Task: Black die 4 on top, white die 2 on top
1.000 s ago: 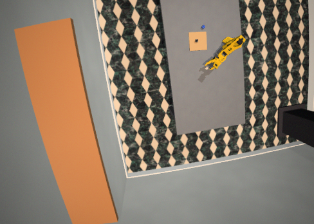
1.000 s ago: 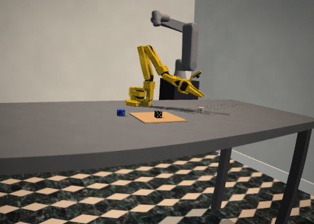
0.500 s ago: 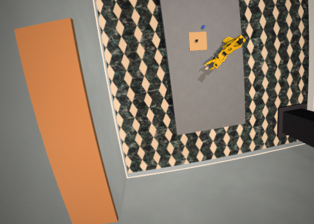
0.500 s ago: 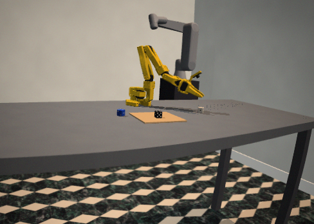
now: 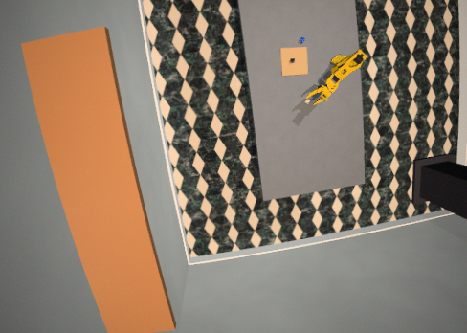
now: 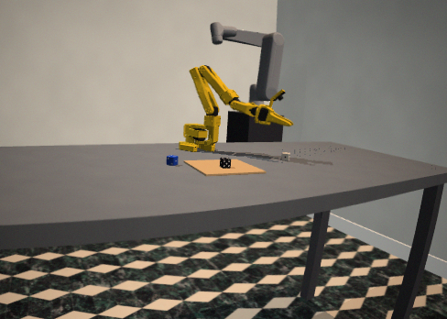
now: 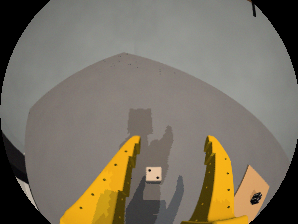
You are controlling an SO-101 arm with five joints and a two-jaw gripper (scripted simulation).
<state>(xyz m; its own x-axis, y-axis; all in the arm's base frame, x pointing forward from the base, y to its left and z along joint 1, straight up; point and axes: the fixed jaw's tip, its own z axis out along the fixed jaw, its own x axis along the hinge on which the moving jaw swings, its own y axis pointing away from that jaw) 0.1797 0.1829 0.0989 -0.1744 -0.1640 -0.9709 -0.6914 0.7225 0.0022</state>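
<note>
The white die (image 5: 307,101) (image 6: 286,157) (image 7: 153,174) lies flat on the table, off the mat, with two pips on its top face in the wrist view. My gripper (image 5: 311,100) (image 6: 288,108) (image 7: 174,137) is open and empty, in the air above the white die. The black die (image 5: 292,60) (image 6: 225,162) (image 7: 256,198) sits on the tan mat (image 5: 287,70) (image 6: 206,168) (image 7: 247,182); its top number is too small to read. The blue die (image 5: 301,40) (image 6: 172,159) lies on the table beside the mat. The mat lies flat.
The grey table (image 5: 311,155) (image 6: 114,185) carries the dice, the mat and my arm's base. A grey robot arm (image 6: 270,66) stands on a black pedestal (image 6: 238,126) behind the table. My arm's shadow falls around the white die.
</note>
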